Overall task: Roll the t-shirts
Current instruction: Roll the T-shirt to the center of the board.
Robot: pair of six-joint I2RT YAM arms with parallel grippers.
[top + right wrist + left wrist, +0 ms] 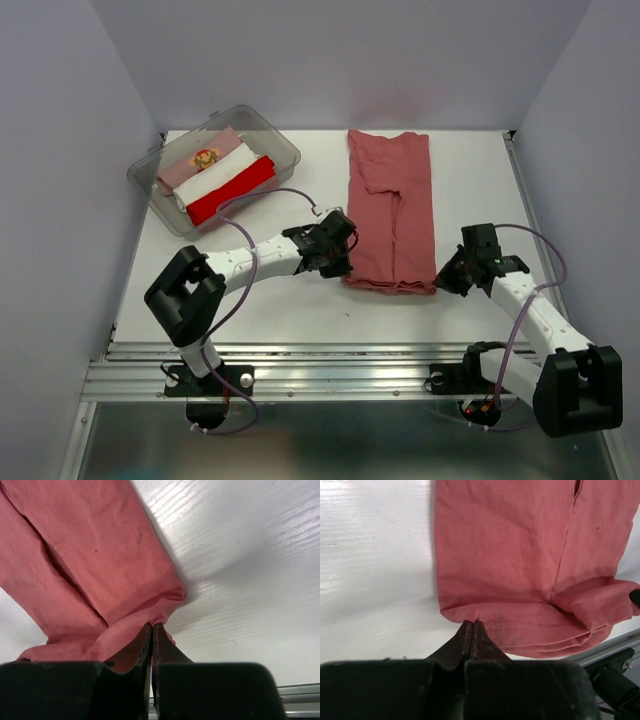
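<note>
The left gripper (472,626) has its jaws pressed together with no gap showing. The tips bite the near hem of the brick-red t-shirt (520,555), and the cloth puckers slightly where they meet it. In the top view the left gripper (346,268) sits at the shirt's 7 o'clock corner, its arm reaching in from the 8 o'clock side.

The right gripper (152,628) is likewise closed tight, with a fold of the same shirt (85,555) bunched at its tips. From above, the right gripper (441,281) is at the shirt's 5 o'clock corner. The two grippers thus hold opposite ends of the near hem.

The brick-red t-shirt (392,210) lies flat on the white table (500,180) as a long folded strip. It runs from 12 o'clock at the far edge down toward 6 o'clock, with its sleeves turned inward. At the near end the cloth is doubled into a thick fold, seen in the left wrist view as stacked layers at the hem.

At about 10 o'clock from the shirt, well apart from it, stands a clear plastic tub (285,150). Inside it three rolled shirts lie side by side, touching. The pale pink roll (200,165) with a yellow-red print is farthest back, the white roll (222,174) is in the middle and the bright red roll (232,190) is nearest.
</note>
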